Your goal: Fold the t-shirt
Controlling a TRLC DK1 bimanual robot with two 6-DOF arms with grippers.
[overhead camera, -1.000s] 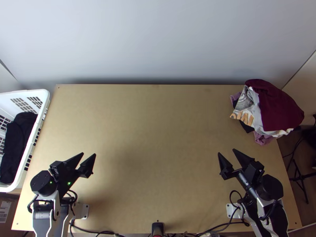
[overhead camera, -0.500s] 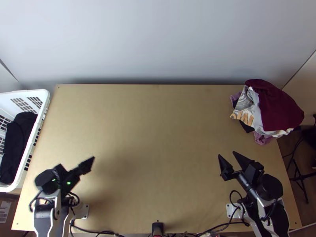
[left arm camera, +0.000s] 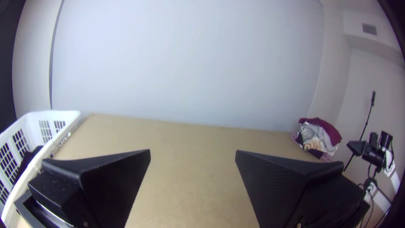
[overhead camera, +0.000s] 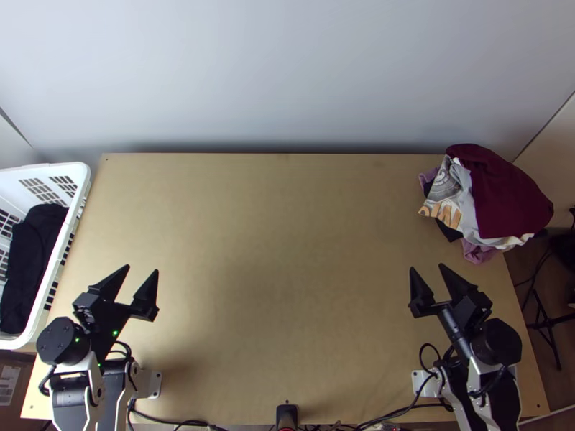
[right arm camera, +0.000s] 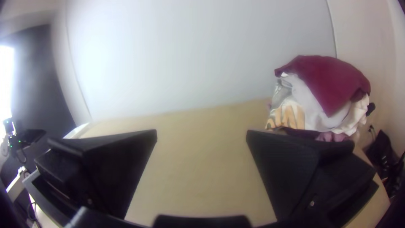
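Observation:
In the top view my left gripper (overhead camera: 139,270) stands open over the table's lower left, nothing between its fingers. My right gripper (overhead camera: 426,266) is open over the lower right, below the cloth pile. That bunched pile lies at the table's upper right, with a maroon cloth (overhead camera: 504,192) on top of a grey-white printed one (overhead camera: 447,192). Which of them is a t-shirt I cannot tell. The left wrist view has my left gripper (left arm camera: 193,151) spread wide, and the maroon cloth (left arm camera: 327,126) far off. My right gripper (right arm camera: 201,131) is likewise spread in the right wrist view, the maroon cloth (right arm camera: 325,80) beyond it.
A white basket (overhead camera: 77,188) with dark cloth (overhead camera: 32,251) inside stands along the left edge of the wooden table (overhead camera: 280,237). Cables (overhead camera: 402,413) run along the near edge beside a small black device (overhead camera: 287,415). A pale wall (overhead camera: 287,72) rises behind the table.
My left gripper has turned, its fingers now spread side by side in the top view, and has shifted left. My right gripper has moved slightly right and up. The cloth pile stays put.

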